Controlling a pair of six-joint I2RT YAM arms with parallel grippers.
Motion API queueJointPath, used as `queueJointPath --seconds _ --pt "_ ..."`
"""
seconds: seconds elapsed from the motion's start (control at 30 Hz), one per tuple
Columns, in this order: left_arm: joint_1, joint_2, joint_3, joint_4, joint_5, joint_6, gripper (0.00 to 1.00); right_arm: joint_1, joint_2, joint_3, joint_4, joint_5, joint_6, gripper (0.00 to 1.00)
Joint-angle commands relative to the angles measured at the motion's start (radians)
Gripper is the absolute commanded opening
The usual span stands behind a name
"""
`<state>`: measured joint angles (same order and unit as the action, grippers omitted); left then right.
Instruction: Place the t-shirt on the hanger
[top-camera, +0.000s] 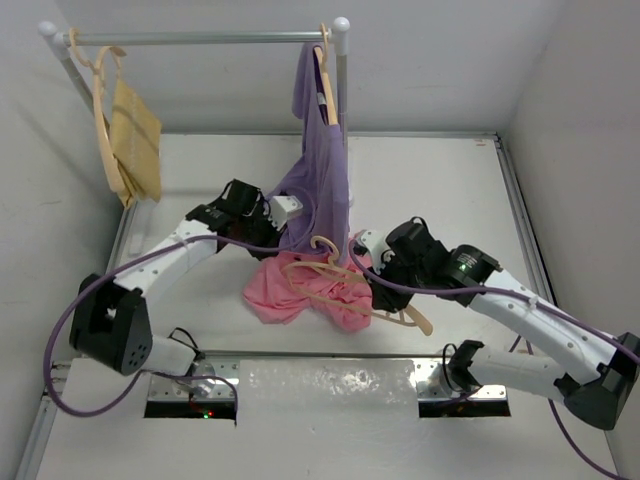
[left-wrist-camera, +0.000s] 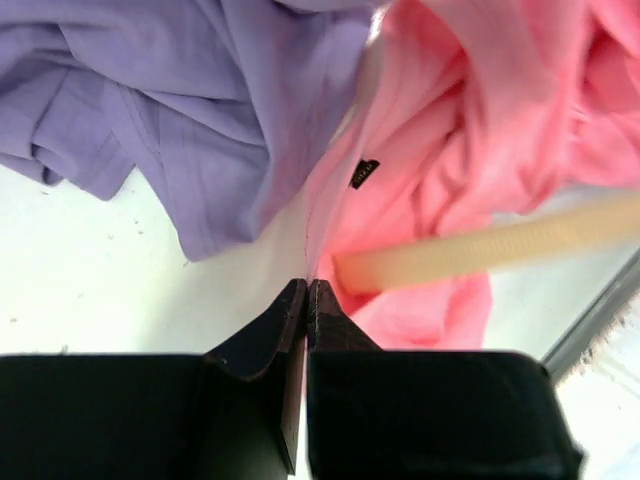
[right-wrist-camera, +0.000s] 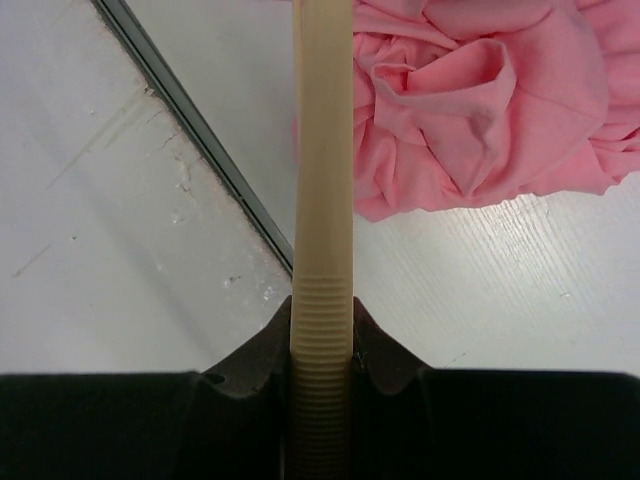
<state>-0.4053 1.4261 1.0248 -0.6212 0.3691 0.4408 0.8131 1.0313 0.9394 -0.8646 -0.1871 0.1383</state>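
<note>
Clearly you're handling something limp. The t-shirt (top-camera: 272, 298) lies as a crumpled pink heap near the middle of the table (top-camera: 450, 190), close to its near edge and just under the hem of the purple shirt (top-camera: 322, 165) that hangs from the rail (top-camera: 200, 38). Expect it to weigh little, drape, fold on itself and slide off smooth wood. Take it by a hem or the neckline, not by a bunch.

The left gripper (left-wrist-camera: 308, 290) has its jaws pressed together, and a taut pink edge runs straight into the tips. I judge that it is pinching the shirt's edge.

The hanger (top-camera: 338, 270) is held above the heap with its hook toward the far side. It looks stiff and light. The right gripper (right-wrist-camera: 322, 318) is clamped on the ribbed stretch of one arm, which should be a good non-slip hold.

The purple shirt touches the pink on the heap's far side, so a lift there could snag it. The dark strip (right-wrist-camera: 200, 140) by the table's near edge runs just beside the heap, so keep the hanger's free end off it. You have open tabletop toward the far right. The yellow cloth (top-camera: 135, 140) hangs well apart at the far left.
</note>
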Motion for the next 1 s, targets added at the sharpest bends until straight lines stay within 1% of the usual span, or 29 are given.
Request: queueJointPath --seconds 0.0,0.07,0.13,0.2,0.23,0.27,0.3,0.37,0.4,0.43,0.53,0.57,0.67,0.77,0.8,0.83,0.97 --pt "0.000 -0.076 -0.051 -0.022 0.044 0.067 0.00 0.001 0.013 0.007 0.068 -0.017 -0.042 0.00" --pt "0.000 -0.114 -0.034 -0.034 0.071 0.082 0.00 0.001 0.013 -0.008 0.102 -0.031 -0.060 0.00" --pt "0.000 -0.134 -0.006 -0.043 0.111 0.096 0.00 0.001 0.006 -0.007 0.143 -0.086 -0.081 0.00" --pt "0.005 -0.147 0.044 -0.078 0.158 0.146 0.00 0.001 -0.017 0.001 0.159 -0.126 -0.104 0.00" --pt "0.011 -0.151 0.076 -0.092 0.216 0.165 0.00 0.001 -0.025 0.013 0.162 -0.167 -0.114 0.00" --pt "0.014 -0.159 0.090 -0.107 0.238 0.191 0.00 0.001 -0.034 0.022 0.154 -0.195 -0.123 0.00" --pt "0.020 -0.167 0.112 -0.130 0.311 0.219 0.00 0.001 -0.037 0.045 0.142 -0.213 -0.132 0.00" --pt "0.029 -0.170 0.179 -0.216 0.378 0.292 0.00 0.001 -0.040 0.068 0.099 -0.235 -0.132 0.00" --pt "0.029 -0.170 0.202 -0.250 0.428 0.318 0.00 0.001 -0.048 0.084 0.089 -0.232 -0.132 0.00" --pt "0.029 -0.171 0.237 -0.280 0.451 0.341 0.00 0.001 -0.056 0.087 0.081 -0.226 -0.131 0.00" --pt "0.029 -0.179 0.280 -0.388 0.525 0.400 0.00 0.001 -0.076 0.099 0.105 -0.189 -0.164 0.00" --pt "0.029 -0.184 0.291 -0.403 0.539 0.417 0.00 0.001 -0.076 0.107 0.113 -0.152 -0.164 0.00" --pt "0.029 -0.191 0.349 -0.455 0.585 0.424 0.00 0.001 -0.066 0.145 0.137 -0.097 -0.172 0.00" --pt "0.029 -0.219 0.385 -0.453 0.590 0.392 0.00 0.001 -0.074 0.135 0.226 -0.066 -0.190 0.00" --pt "0.029 -0.231 0.389 -0.446 0.594 0.382 0.00 0.001 -0.071 0.121 0.281 -0.072 -0.193 0.00" --pt "0.029 -0.236 0.394 -0.425 0.600 0.369 0.00 0.001 -0.059 0.116 0.303 -0.083 -0.194 0.00" --pt "0.028 -0.265 0.405 -0.318 0.643 0.236 0.00 0.003 -0.008 0.092 0.384 -0.127 -0.187 0.00"
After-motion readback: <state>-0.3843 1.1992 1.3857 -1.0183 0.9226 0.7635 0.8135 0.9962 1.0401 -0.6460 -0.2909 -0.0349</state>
